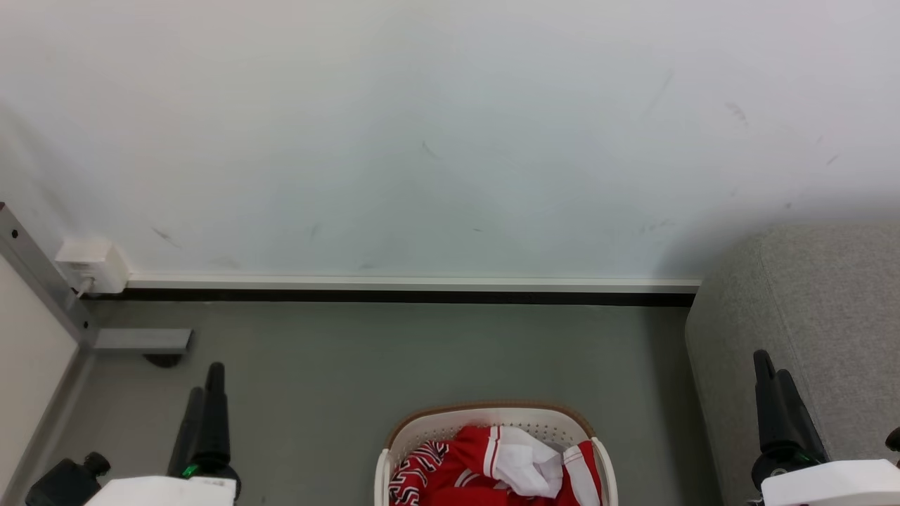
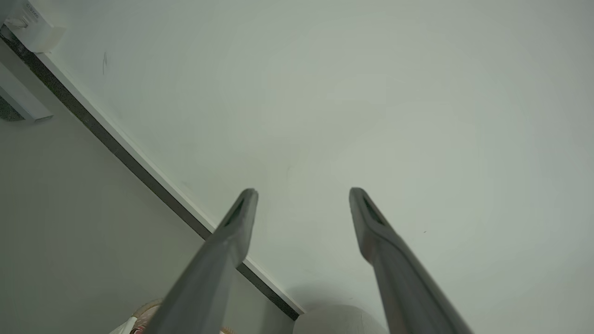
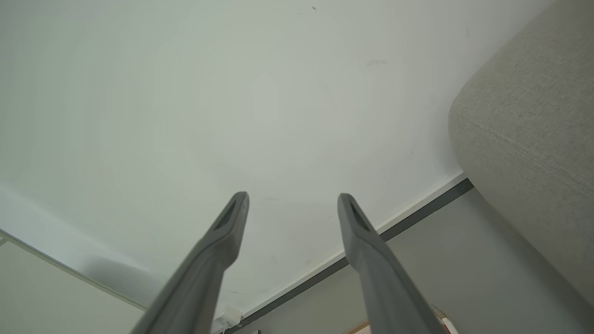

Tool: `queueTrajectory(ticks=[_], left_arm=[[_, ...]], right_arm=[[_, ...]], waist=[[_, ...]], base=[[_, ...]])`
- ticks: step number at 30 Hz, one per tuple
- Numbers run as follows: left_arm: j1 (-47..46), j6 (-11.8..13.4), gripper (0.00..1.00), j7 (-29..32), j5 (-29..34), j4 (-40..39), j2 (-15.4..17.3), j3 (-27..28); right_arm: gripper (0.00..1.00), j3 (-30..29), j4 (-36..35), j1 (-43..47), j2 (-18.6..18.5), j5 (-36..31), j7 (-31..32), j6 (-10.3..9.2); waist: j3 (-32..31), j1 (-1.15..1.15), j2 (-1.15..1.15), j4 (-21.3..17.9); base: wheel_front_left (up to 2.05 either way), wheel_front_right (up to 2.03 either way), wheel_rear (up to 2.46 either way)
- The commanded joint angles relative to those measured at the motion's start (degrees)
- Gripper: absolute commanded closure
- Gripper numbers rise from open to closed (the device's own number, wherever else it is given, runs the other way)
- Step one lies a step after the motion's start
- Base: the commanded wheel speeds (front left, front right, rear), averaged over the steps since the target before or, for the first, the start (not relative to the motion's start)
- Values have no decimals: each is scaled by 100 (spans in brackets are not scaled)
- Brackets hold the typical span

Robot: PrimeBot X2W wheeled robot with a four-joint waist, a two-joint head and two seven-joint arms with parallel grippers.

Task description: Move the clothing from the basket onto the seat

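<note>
Your left gripper [image 2: 302,192] is wide open, 2 fingers spread with nothing but wall [image 2: 371,93] between them. Same deal with your right gripper [image 3: 292,197] — fingers well apart, gripping nothing. In the head view you'll spot them at the lower left and lower right corners, pointing up the frame. The clothing [image 1: 485,467] is bunched up inside the basket [image 1: 492,408] at the bottom centre: red with white panels, plus a black-and-white patterned bit on its left side. The seat [image 1: 815,309] takes up the right edge — a strip of floor [image 1: 654,422] separates it from the basket.
</note>
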Motion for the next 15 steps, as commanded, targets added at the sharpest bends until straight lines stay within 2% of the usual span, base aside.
queueTrajectory(ticks=[1,15], left_arm=[[-10,37,0,-64,378,-110,51,-12],[51,216,0,-303,1889,-134,59,-175]], right_arm=[[0,23,-103,-97,-74,-344,-75,-5],[0,190,-39,-98,-140,-1772,-311,-6]], waist=[[-7,0,0,-5],[-51,0,0,-20]], base=[[0,0,0],[0,0,0]])
